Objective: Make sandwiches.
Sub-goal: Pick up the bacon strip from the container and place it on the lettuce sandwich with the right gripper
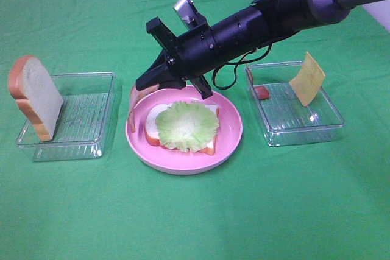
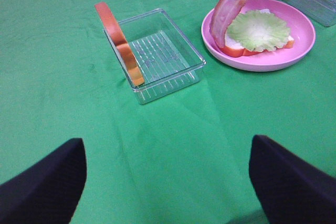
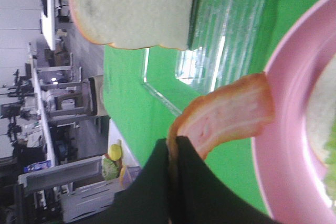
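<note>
Robotics lab, not a real kitchen. The table is draped in green cloth point(image 1: 183, 217), with a black robot arm point(image 1: 256, 22) marked PiPER over it. A toy sandwich point(image 1: 183, 127) sits on a pink plate point(image 1: 231, 144) between clear plastic trays point(image 1: 304, 123). Right wrist view, past the table's edge: a large room with grey floor point(image 3: 84, 140), rows of workbenches point(image 3: 55, 77) carrying equipment, and a white crate point(image 3: 89, 203) beside toy produce point(image 3: 113, 153).

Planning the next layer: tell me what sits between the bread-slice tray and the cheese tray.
The exterior high view shows the pink plate there, carrying bread topped with lettuce, with the right gripper holding the bacon strip at its left rim.
</note>
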{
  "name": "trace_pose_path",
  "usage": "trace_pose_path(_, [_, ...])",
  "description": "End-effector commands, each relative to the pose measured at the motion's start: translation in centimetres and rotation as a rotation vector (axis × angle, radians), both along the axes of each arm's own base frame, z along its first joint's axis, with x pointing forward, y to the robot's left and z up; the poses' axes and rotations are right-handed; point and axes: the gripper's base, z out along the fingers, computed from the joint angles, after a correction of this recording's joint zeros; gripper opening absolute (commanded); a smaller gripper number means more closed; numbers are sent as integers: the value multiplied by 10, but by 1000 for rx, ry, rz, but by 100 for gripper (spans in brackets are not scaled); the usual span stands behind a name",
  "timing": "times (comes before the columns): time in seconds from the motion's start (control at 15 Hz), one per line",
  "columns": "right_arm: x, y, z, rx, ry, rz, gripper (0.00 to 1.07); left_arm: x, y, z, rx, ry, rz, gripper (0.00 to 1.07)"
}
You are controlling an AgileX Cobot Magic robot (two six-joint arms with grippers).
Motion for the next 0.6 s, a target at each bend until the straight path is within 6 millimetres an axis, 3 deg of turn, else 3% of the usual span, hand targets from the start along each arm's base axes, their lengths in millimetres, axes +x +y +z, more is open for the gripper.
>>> trace_pose_path(0.07, [1, -7, -13, -151, 36, -33, 0, -3, 1, 1, -20, -29, -3, 81])
trace_pose_path(0.33, [0, -16, -14, -286, -3, -9, 0, -3, 1, 1, -20, -29, -3, 81])
trace_pose_path(0.6, [3, -25, 1, -396, -90, -18, 4, -3, 1, 1, -20, -29, -3, 81])
